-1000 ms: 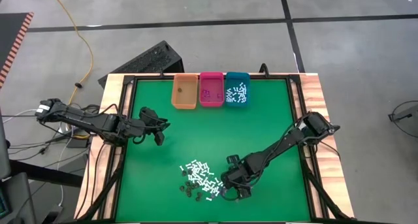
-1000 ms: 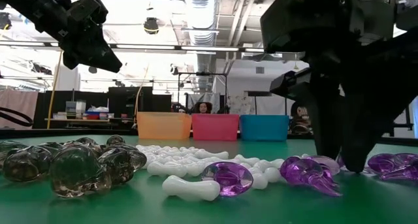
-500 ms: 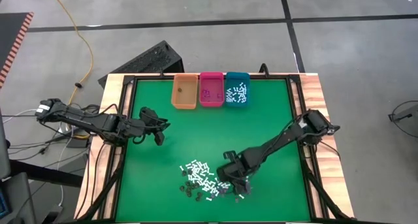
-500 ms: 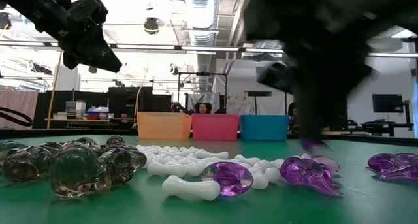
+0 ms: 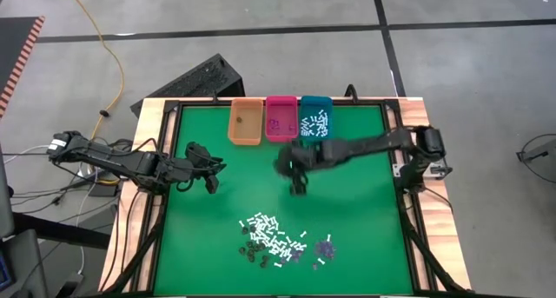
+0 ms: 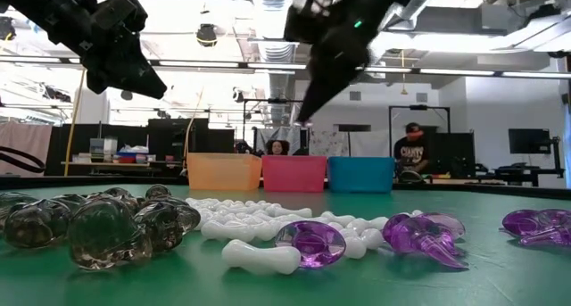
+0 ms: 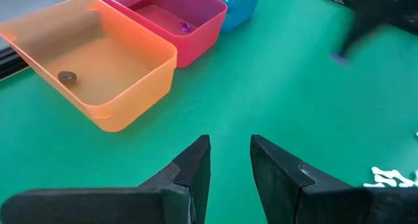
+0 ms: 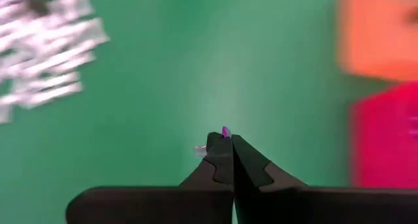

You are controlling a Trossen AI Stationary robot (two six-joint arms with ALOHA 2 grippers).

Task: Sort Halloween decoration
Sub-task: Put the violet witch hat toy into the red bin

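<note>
Nearest the front edge of the green desk (image 5: pixel 365 211) lies the scattered Halloween decoration (image 5: pixel 269 239): white sticks (image 6: pixel 259 254), purple bits (image 6: pixel 314 243) and dark brownish bits (image 6: pixel 98 230), with a few purple ones (image 5: pixel 327 246) lying just apart to the right of the heap. Farther in, the right claw (image 5: pixel 298 188) hangs above the middle of the desk, its fingers pressed together on a tiny purple piece (image 8: pixel 225 130) (only the tip shows between them). The left claw (image 5: pixel 211 186) hovers over the left side of the desk, fingers (image 7: pixel 196 165) slightly apart with nothing between them. Along the far edge stand three bins side by side: orange (image 5: pixel 245 124), pink (image 5: pixel 281 120) and teal (image 5: pixel 315 120), the teal one holding white sticks.
</note>
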